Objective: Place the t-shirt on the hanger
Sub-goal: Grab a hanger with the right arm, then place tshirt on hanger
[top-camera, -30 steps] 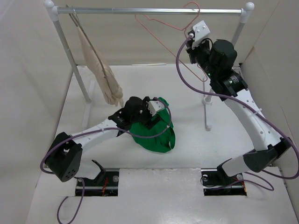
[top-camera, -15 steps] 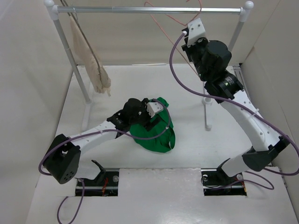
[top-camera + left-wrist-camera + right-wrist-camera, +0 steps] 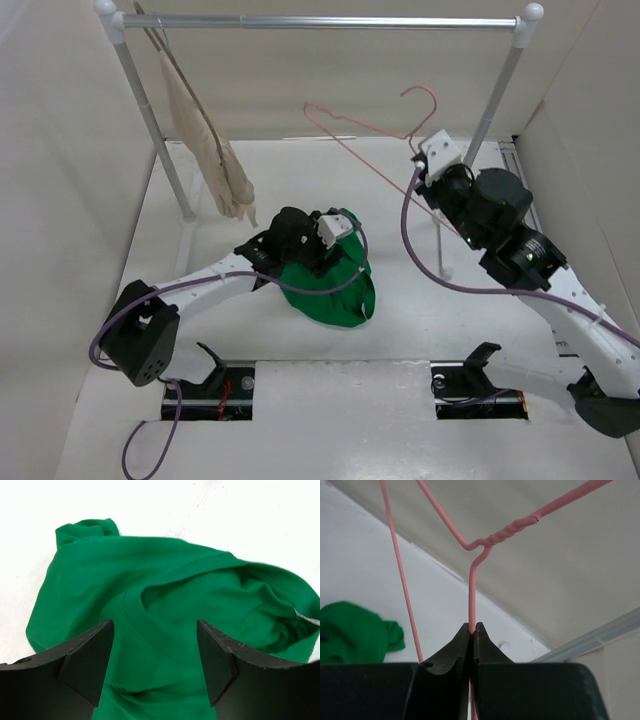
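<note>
The green t-shirt (image 3: 335, 285) lies crumpled on the white table, its collar (image 3: 150, 625) facing up. My left gripper (image 3: 338, 248) hovers just above it, open, its fingers (image 3: 95, 655) either side of the collar band without pinching the cloth (image 3: 154, 630). The pink wire hanger (image 3: 340, 121) is off the rail and tilted in the air, right of centre. My right gripper (image 3: 424, 168) is shut on the hanger's wire just below the twisted neck (image 3: 510, 529), the jaws pressed together (image 3: 471, 626). The t-shirt shows low at the left of the right wrist view (image 3: 355, 632).
A metal rail (image 3: 330, 20) spans the back on two white posts. A dark hanger with a beige garment (image 3: 215, 150) hangs at its left end. The right post (image 3: 495, 100) and its foot (image 3: 440, 245) stand close to my right arm. Walls close in both sides.
My right arm has lifted the hanger off the rail and brought it down and nearer. The beige garment swung on the rail. My left gripper's fingers have narrowed slightly over the shirt.
</note>
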Tool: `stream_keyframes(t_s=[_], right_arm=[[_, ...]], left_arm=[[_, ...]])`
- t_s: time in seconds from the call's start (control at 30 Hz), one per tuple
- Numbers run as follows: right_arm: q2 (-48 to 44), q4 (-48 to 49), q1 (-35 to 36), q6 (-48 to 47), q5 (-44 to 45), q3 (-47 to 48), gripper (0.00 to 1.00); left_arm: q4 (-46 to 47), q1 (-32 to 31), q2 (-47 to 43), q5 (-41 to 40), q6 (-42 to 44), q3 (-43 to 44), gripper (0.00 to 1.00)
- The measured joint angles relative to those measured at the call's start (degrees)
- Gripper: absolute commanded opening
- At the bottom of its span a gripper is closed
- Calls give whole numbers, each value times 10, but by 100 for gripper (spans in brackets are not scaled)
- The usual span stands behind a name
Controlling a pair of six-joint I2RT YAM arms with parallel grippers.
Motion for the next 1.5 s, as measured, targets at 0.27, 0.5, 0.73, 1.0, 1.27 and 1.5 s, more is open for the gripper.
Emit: stream_keyframes(t_s=[0.27, 0.5, 0.73, 1.0, 1.27, 1.5], right_arm=[[-133, -69, 5, 63, -15, -167, 0], [-205, -170, 7, 144, 1, -236, 0], [-272, -272, 17, 202, -25, -239, 0], [-307, -368, 45, 236, -78, -242, 0], [-266, -353, 45, 266, -59, -248, 0], [-209, -324, 45, 297, 10, -262, 0]], left_arm=[[-14, -6, 84, -36, 6, 72, 52], [-35, -6, 122, -79, 41, 87, 0], [-87, -1, 118, -87, 36, 121, 0], [-129, 22, 119, -85, 20, 254, 0], [-163, 21, 120, -69, 12, 253, 0], [-170, 21, 119, -57, 1, 253, 0]])
